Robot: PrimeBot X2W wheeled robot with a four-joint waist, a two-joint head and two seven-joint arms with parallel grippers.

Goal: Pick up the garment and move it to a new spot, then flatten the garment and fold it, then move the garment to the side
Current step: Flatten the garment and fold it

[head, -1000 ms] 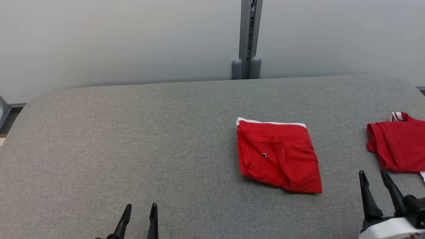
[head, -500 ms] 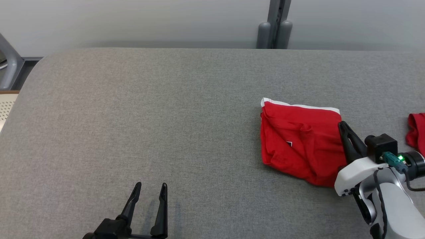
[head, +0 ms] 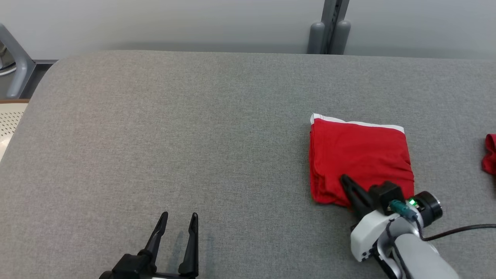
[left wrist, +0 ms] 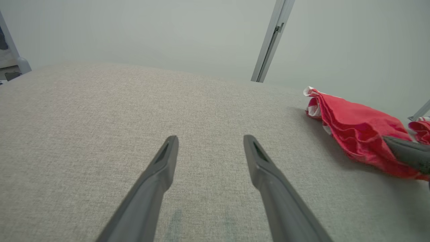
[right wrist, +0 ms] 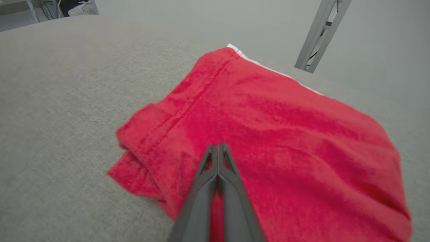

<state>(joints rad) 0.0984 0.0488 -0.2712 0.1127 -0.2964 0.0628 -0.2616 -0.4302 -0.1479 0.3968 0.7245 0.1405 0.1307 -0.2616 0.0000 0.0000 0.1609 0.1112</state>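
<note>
Table: a grey padded table (head: 155, 128) runs wall to wall of the head view, its far edge against a pale wall and its far-left corner rounded.
Open room: bare grey cloth lies left of and in front of the garment; a second red cloth (head: 489, 155) sits at the right edge, well apart.
Garment: the folded red garment (head: 358, 155) lies flat, right of centre.
Heading: its white-trimmed edge faces the wall, nearly parallel to the far table edge; the shape is close to square, so no long axis can be told.
Right gripper: the right gripper (head: 345, 179) has its fingers pressed together, tips over the garment's near-left part.
Left gripper: the left gripper (head: 179, 214) has its fingers apart over bare table, near the front edge.
</note>
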